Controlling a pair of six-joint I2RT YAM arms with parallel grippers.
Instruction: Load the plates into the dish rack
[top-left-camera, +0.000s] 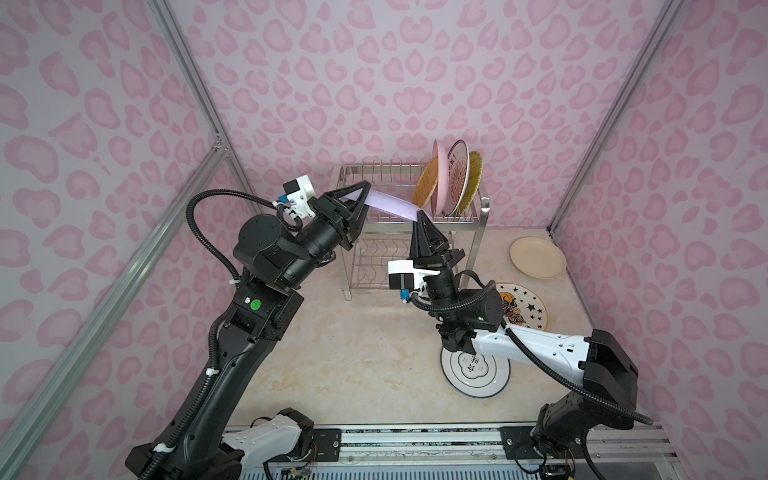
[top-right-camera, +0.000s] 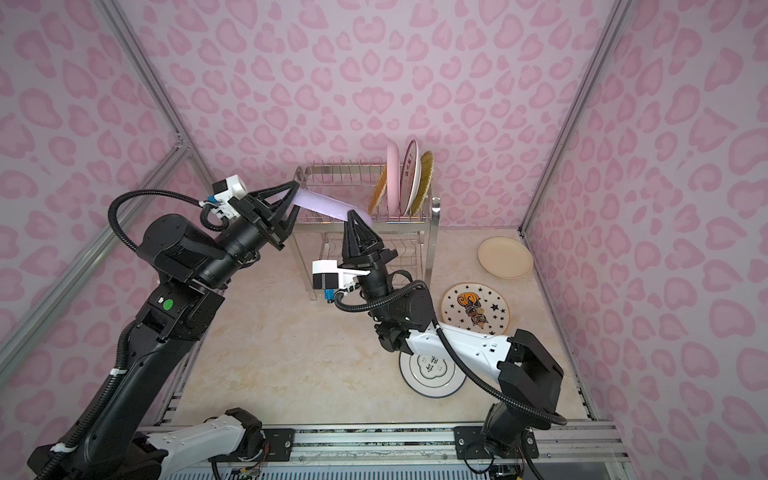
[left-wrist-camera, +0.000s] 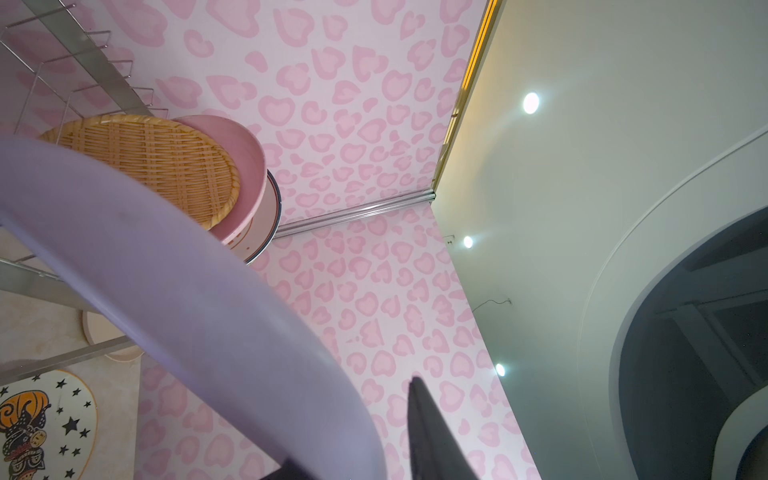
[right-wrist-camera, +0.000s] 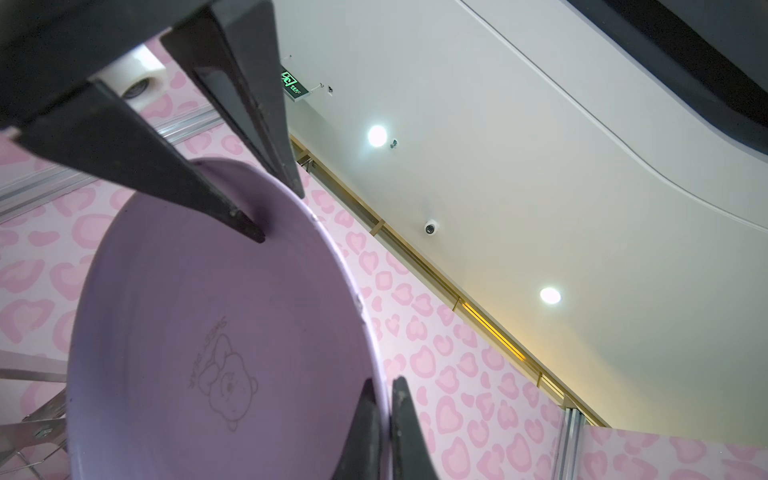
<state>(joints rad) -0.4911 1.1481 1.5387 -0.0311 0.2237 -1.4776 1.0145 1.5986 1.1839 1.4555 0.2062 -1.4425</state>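
Black-and-white arms (top-left-camera: 232, 365), ribbed black cables (top-left-camera: 188, 220), triangular black fingers (top-left-camera: 353, 193) (one green sticker (top-left-camera: 254, 304))

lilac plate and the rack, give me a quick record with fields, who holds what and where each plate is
held plate: lilac plate, tilted, by the dish rack upper tier
right end effector: shut on its rim
left end effector: jaws straddle the opposite rim, grip unclear
in rack: woven plate, pink plate, orange-radial plate, yellow plate, on edge, side by side
on table: cream plate, star plate, emblem plate, lying flat
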